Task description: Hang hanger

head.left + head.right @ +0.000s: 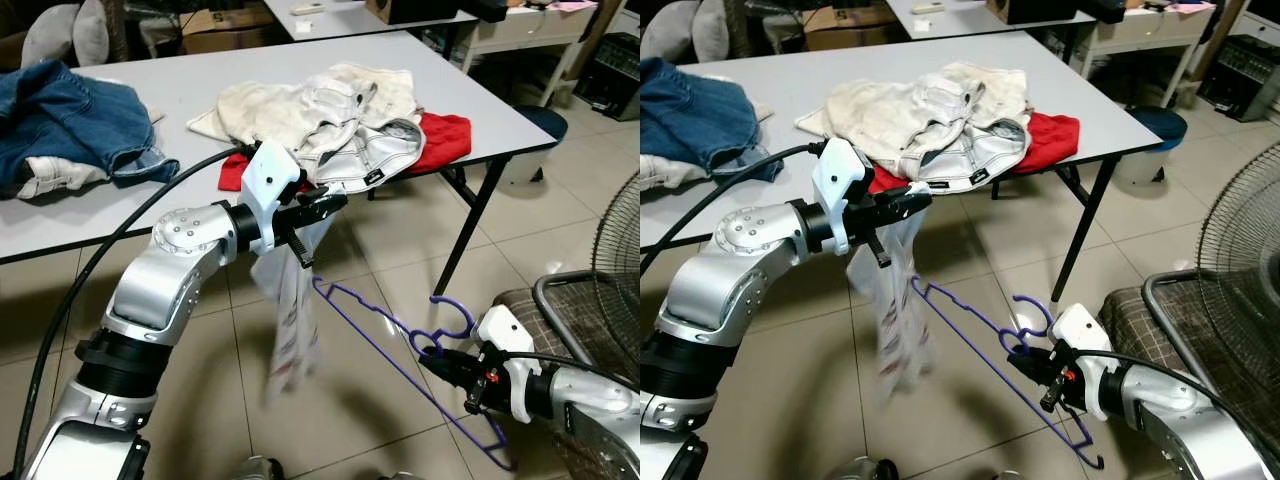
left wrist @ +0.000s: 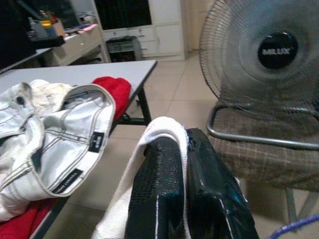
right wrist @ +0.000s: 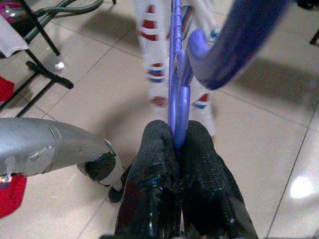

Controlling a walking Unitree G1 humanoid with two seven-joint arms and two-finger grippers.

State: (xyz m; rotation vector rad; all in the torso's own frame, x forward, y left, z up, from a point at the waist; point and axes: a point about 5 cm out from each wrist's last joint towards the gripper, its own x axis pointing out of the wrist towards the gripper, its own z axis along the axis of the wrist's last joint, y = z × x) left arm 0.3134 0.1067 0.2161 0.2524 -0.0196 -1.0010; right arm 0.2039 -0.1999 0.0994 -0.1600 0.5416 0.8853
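Holding the purple hanger (image 1: 400, 335) clamped at five o'clock, the right tool (image 1: 432, 362) is below the left tool (image 1: 325, 203), closed on a white garment (image 1: 290, 320), for threading.

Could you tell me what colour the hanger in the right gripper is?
The hanger is purple, clearest in the left eye view.

A grey tabletop (image 1: 200, 85) holds blue jeans (image 1: 70, 115) at its left, and cream clothes (image 1: 320, 110) piled over a red cloth (image 1: 445, 140) near its right edge.
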